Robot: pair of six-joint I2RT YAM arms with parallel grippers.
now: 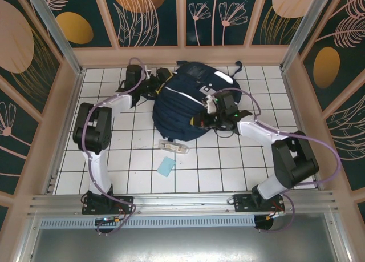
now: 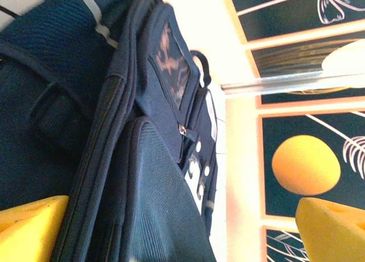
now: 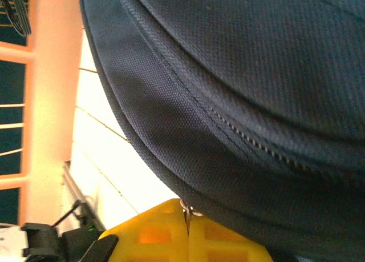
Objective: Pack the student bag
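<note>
The student bag (image 1: 182,105), a bulky navy backpack with white stripes, lies on the white tiled floor at the back centre. My left gripper (image 1: 159,81) is at its upper left corner. In the left wrist view its yellow fingers (image 2: 31,228) stand wide apart, so the left gripper (image 2: 182,219) is open; the student bag (image 2: 154,188) fills the gap, well clear of the right finger. My right gripper (image 1: 205,118) presses against the bag's right side. The right gripper (image 3: 188,216) is shut on a small metal zipper pull (image 3: 188,206) at the seam of the student bag (image 3: 239,91).
A flat transparent pencil case (image 1: 174,147) lies just in front of the bag, with a small light-blue card (image 1: 166,166) nearer to me. Peach-framed walls (image 1: 182,55) close in the floor at the back and on both sides.
</note>
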